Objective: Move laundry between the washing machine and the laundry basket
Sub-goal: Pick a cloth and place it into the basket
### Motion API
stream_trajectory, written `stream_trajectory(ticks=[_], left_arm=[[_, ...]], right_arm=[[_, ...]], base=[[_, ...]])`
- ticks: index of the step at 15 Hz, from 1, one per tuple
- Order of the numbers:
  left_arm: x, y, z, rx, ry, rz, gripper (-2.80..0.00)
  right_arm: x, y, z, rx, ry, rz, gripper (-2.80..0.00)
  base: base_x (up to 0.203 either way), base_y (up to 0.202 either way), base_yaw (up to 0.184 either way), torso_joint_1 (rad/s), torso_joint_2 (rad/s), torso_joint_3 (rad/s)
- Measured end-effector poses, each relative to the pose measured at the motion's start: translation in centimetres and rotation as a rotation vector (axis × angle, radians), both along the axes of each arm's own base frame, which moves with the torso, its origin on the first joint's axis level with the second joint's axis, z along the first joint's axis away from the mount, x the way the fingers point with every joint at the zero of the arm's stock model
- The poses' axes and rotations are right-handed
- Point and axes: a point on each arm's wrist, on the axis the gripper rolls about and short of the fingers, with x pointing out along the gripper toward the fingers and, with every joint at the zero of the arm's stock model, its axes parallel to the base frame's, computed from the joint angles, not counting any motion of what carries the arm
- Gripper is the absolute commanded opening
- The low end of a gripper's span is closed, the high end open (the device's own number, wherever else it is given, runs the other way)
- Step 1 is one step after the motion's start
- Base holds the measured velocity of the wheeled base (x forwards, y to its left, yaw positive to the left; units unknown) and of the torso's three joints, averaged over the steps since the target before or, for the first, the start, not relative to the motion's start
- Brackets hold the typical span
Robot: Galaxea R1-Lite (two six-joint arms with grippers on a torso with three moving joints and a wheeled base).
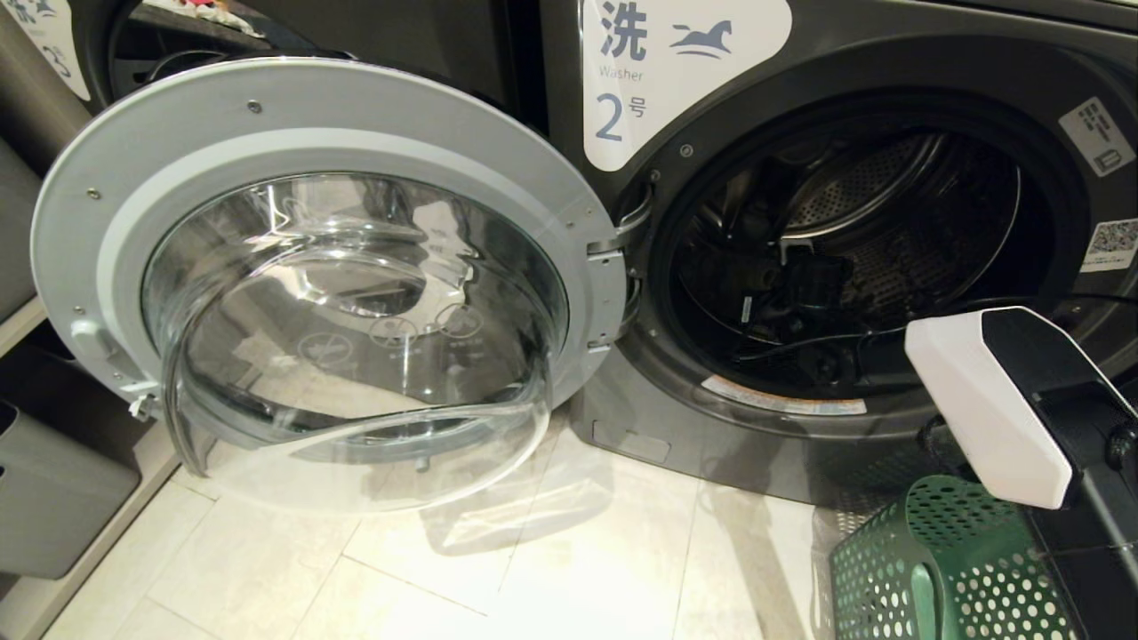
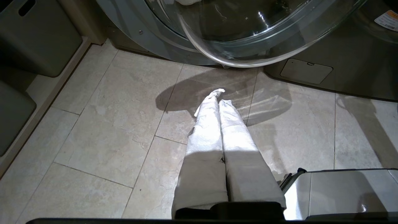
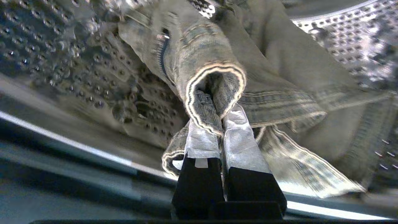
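The washing machine (image 1: 889, 267) is standing open, basket (image 1: 942, 569) just beside it. Inside the drum, the right hand (image 3: 222, 124) is pinching a fold of laundry (image 3: 217, 77); trailing cloth could be snagging the rim and slipping free. The left hand (image 2: 219, 109) is hanging pressed together, empty.

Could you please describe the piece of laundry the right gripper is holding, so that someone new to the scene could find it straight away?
Start at the washing machine marked 2, whose round door stands swung open, and look inside its perforated steel drum. There the right gripper is shut on the laundry, pinching a rolled, stitched hem. It is faded grey-beige denim-like cloth with a zipper, the only fabric in the drum.
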Motion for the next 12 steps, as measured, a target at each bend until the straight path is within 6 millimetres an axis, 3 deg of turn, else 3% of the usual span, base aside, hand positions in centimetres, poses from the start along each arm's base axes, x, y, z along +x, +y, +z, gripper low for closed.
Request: stream_trajectory(ticks=[5,12], left_arm=[[0.0,0.0,0.0,0.000,0.000,0.000,-2.80],[0.0,0.0,0.0,0.000,0.000,0.000,-2.80]], right_arm=[[-3.9,-0.8,2.6,0.028,0.058,-0.014,-2.80],[-13.9,-1.6,7.2,0.070,0.033,-0.006,-2.80]], base=[[0.000,0.000,0.000,0.000,0.00,0.000],[0.000,0.000,0.000,0.000,0.00,0.000]])
